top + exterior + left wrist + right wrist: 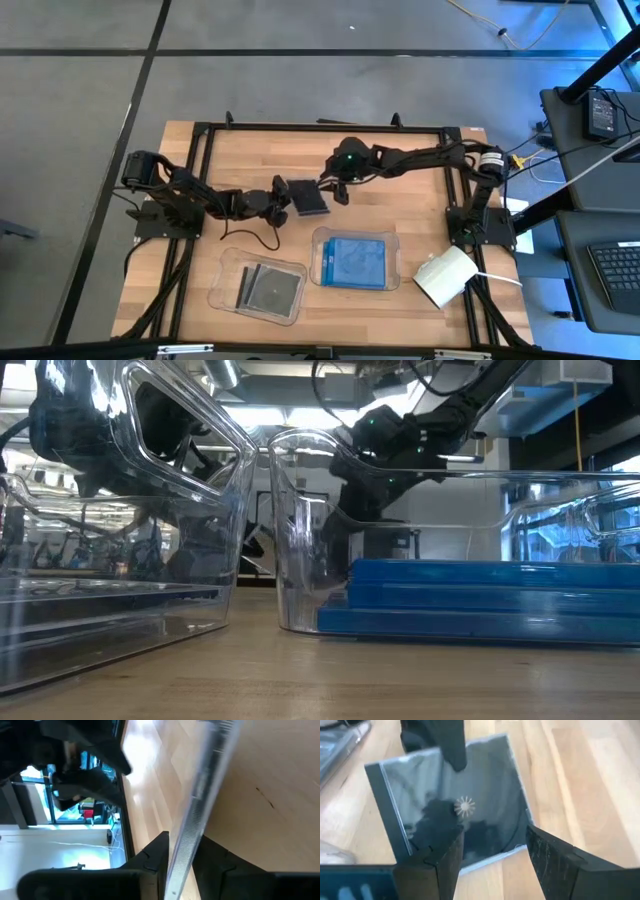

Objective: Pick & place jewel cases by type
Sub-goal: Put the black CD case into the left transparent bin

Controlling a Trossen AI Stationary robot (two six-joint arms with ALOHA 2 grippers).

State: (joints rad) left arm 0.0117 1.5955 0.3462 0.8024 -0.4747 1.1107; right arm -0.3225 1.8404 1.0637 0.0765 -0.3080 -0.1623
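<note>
gripping one edge of a dark jewel case at mid-bench, the left hand has its fingers closed on it. across the case, the right hand hovers with fingers spread, holding nothing. blue jewel cases lie stacked in the right clear tray; another dark case lies in the left tray.

The left arm is stretched toward the table's middle, and the left gripper is closed on the edge of a dark jewel case. The right arm is reached across, with the right gripper held open just beside it.
</note>
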